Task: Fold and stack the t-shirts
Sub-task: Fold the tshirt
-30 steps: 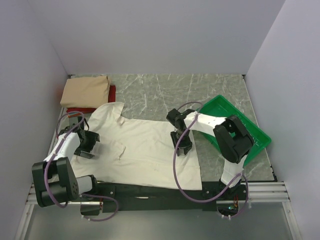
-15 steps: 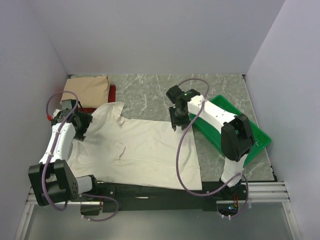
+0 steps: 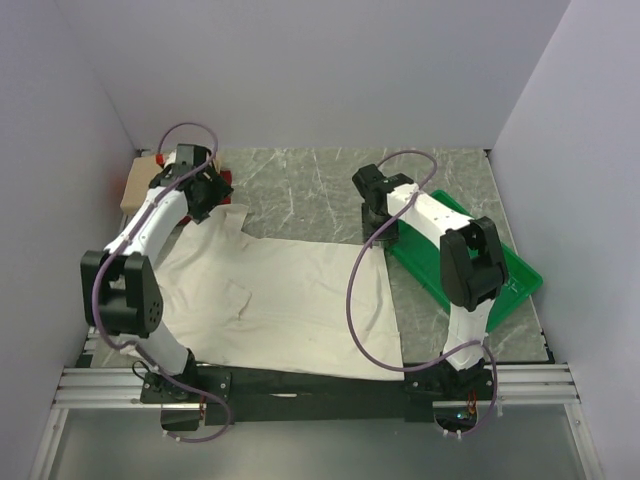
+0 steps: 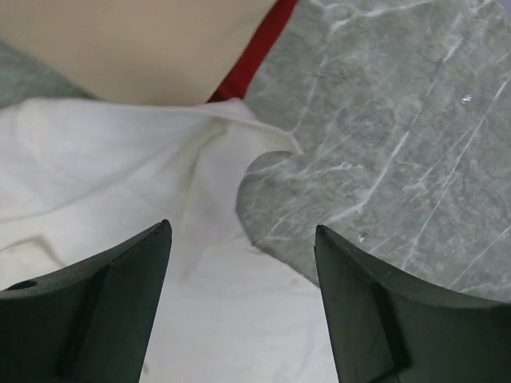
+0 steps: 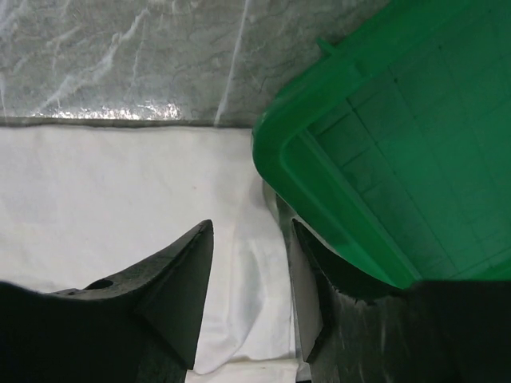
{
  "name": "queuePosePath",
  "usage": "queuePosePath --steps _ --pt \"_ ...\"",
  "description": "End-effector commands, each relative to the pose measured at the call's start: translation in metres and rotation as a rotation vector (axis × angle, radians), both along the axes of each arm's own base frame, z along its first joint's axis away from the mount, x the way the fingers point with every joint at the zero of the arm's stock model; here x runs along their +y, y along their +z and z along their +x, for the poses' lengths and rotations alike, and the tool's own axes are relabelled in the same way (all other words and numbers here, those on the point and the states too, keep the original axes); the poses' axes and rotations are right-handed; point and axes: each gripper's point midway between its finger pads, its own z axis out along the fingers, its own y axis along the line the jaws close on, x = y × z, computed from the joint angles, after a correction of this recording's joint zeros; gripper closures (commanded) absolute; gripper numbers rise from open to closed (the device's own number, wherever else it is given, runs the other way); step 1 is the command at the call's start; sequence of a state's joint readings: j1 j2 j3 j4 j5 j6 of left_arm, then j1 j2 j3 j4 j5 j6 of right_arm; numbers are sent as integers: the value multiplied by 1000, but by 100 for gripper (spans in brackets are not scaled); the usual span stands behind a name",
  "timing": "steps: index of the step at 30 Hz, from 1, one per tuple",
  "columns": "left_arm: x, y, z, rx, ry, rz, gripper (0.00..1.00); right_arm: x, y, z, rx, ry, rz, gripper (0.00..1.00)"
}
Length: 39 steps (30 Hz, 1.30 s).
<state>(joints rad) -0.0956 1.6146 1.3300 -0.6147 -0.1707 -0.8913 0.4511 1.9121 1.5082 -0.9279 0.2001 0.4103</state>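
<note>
The large cream t-shirt (image 3: 290,295) lies spread flat across the marble table. A folded tan t-shirt (image 3: 133,190) rests on a red one (image 3: 226,182) in the back left corner, partly hidden by my left arm. My left gripper (image 3: 203,195) (image 4: 241,231) hangs open over the cream shirt's back left flap (image 4: 120,175), just short of the tan shirt (image 4: 144,40) and the red edge (image 4: 255,48). My right gripper (image 3: 374,218) (image 5: 251,227) is open over the cream shirt's back right corner (image 5: 120,191), its fingers straddling wrinkled cloth beside the tray.
A green plastic tray (image 3: 470,250) (image 5: 399,120) sits at the right, its near corner just beyond the right gripper's fingertips. Bare marble (image 3: 300,180) lies behind the shirt. White walls close in the back and both sides.
Both arms have swung toward the back of the table. The left gripper went from the shirt's left edge up to the flap by the tan stack. The right went to the back right corner.
</note>
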Motion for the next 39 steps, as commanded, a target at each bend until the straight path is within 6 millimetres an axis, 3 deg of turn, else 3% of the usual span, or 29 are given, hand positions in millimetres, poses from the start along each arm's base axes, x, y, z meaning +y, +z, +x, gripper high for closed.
queuePosePath --steps 1,4,7,13,25,33,34,36,39 --pt "-13 9 29 -33 -102 -8 22 0 -4 13 -57 -9 -11 49" --pt "-28 11 44 -30 -158 -17 22 1 -11 13 -55 -13 -9 49" --pt "-45 -4 57 7 -213 -22 22 0 -15 15 -52 -14 -14 49" --pt "-62 -11 70 28 -256 -10 22 -1 -21 17 -44 -22 -27 50" --pt "-68 -24 73 63 -275 19 22 -12 -34 11 -53 -72 -71 51" --pt "-68 -32 84 91 -282 83 30 -14 -31 13 -67 -78 -77 66" --pt "-68 -43 80 135 -287 103 31 -13 -31 12 -68 -75 -76 69" --pt "-68 -43 82 149 -292 137 31 -13 -29 11 -69 -75 -71 78" --pt "-57 -55 77 203 -254 199 30 -11 -28 8 -66 -78 -54 80"
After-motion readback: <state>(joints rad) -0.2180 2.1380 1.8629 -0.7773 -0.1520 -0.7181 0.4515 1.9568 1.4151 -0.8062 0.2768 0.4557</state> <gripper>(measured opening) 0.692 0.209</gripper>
